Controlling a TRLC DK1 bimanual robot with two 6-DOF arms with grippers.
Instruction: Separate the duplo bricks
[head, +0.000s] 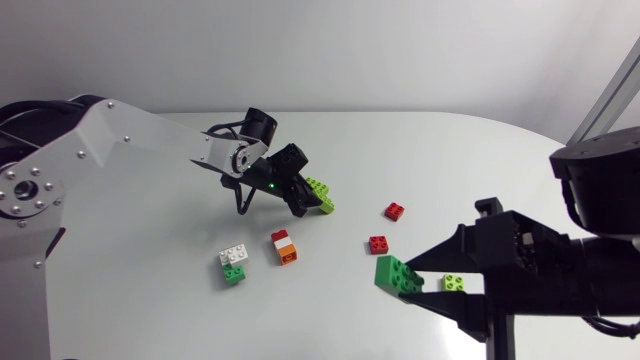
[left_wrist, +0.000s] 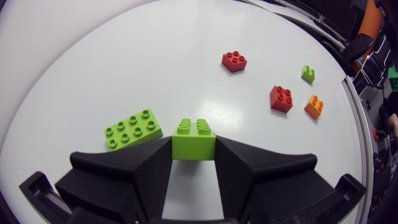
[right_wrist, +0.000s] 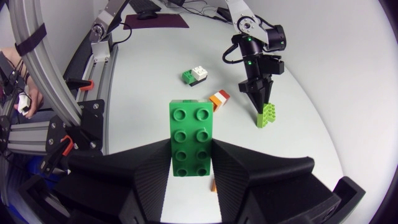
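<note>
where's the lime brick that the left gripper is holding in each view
Head view: the lime brick sits at the tip of the left gripper, next to a second lime brick.
Left wrist view: the lime brick is clamped between that gripper's own two fingers.
Right wrist view: the lime brick is far ahead, under the left gripper.
Shared landmark: the left gripper, which shows in all three views.

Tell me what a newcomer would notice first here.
At the table's right, the right gripper clamps a long dark green brick. Near the middle, the left gripper points down, shut on a lime brick, with another lime brick beside it. Between the arms lie a white-and-green stack, a red-white-orange stack and two red bricks.
</note>
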